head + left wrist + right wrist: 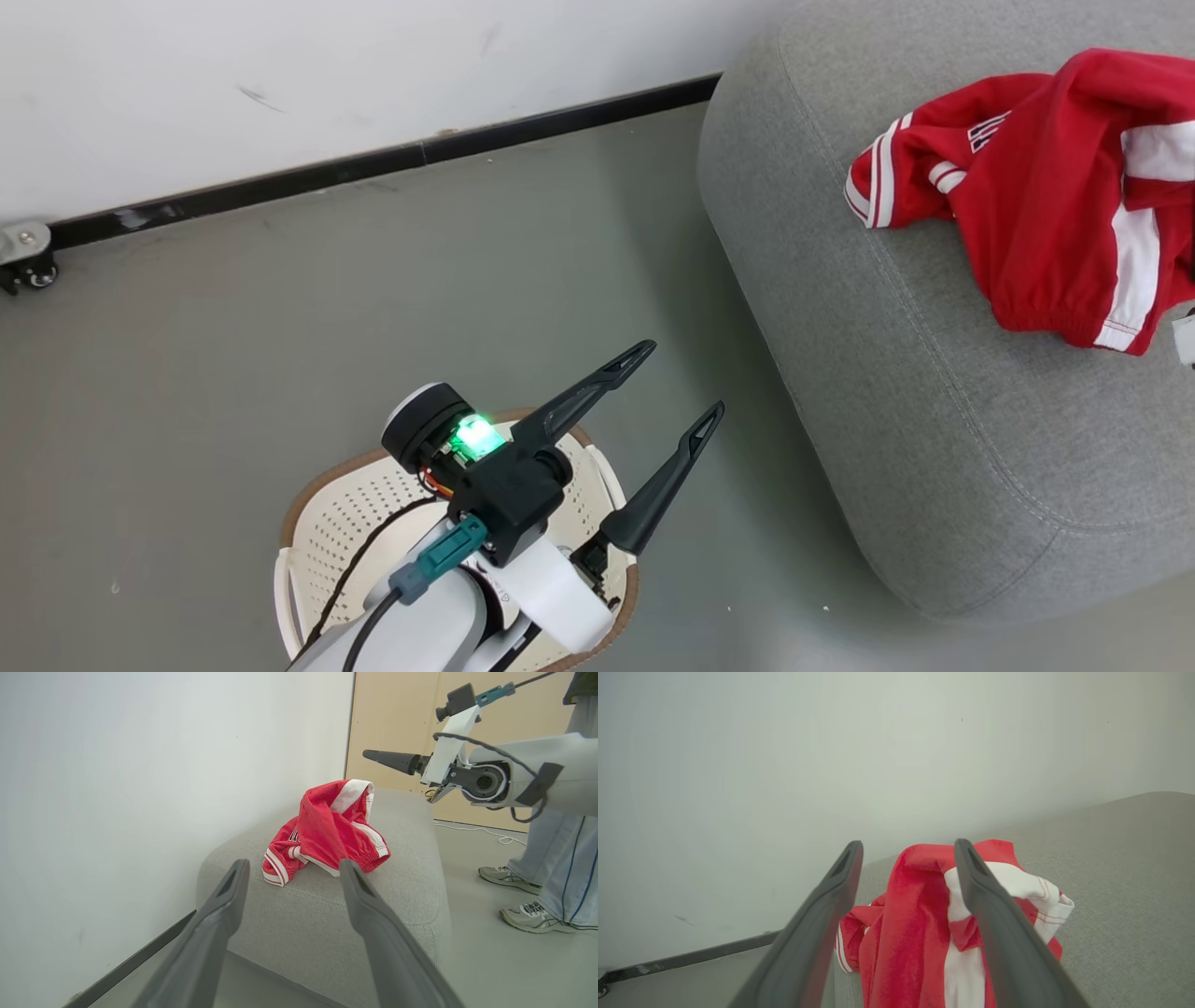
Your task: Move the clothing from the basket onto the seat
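The clothing [1055, 177], both red pieces in one heap, lay on the seat [934, 401] near its rounded end. The basket [313, 485] stood on the floor just off that end of the seat, largely hidden under the left arm. What showed of its inside held no cloth. The left hand [681, 378] hung over the basket, fingers spread wide, gripping nothing and pointing toward the seat. The right hand [909, 843] hovered above the seat over the heap, also wide and apparently clear of the fabric. The transfer looked done, with the task at its closing step. The next move would call only for drawing both arms away from the seat without snagging the heap, and for checking the hidden part of the basket.
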Robot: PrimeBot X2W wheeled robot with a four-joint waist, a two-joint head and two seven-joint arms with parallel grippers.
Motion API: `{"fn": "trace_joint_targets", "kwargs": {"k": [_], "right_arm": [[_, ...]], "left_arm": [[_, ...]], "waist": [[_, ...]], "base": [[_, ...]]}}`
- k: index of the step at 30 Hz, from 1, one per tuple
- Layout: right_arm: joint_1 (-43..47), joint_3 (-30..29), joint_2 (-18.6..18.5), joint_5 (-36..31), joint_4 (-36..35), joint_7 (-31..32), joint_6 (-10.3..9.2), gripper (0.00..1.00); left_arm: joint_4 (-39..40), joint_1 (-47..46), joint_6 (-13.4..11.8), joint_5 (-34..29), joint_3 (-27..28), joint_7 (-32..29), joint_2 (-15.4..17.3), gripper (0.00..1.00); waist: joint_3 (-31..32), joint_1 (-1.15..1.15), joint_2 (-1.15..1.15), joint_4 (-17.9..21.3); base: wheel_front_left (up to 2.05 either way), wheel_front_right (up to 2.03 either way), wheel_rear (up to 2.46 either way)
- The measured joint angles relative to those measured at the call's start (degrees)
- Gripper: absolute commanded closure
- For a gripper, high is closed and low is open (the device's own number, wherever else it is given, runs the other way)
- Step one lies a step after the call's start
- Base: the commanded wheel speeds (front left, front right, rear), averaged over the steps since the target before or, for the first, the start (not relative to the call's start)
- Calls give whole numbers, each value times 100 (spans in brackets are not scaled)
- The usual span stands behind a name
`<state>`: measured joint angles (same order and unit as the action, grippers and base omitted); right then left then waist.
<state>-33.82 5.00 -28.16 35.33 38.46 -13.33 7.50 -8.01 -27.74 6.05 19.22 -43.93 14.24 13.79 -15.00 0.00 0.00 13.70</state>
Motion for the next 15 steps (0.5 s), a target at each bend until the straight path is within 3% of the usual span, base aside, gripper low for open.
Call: {"fn": "trace_joint_targets", "kwargs": {"k": [15], "right_arm": [[497,190,230,-41,-781,-94,0,0]], "left_arm": [[174,355,-222,122,499,40,-44,0]], "waist": [[404,0,0,-359]], "base": [[0,0,0]]}}
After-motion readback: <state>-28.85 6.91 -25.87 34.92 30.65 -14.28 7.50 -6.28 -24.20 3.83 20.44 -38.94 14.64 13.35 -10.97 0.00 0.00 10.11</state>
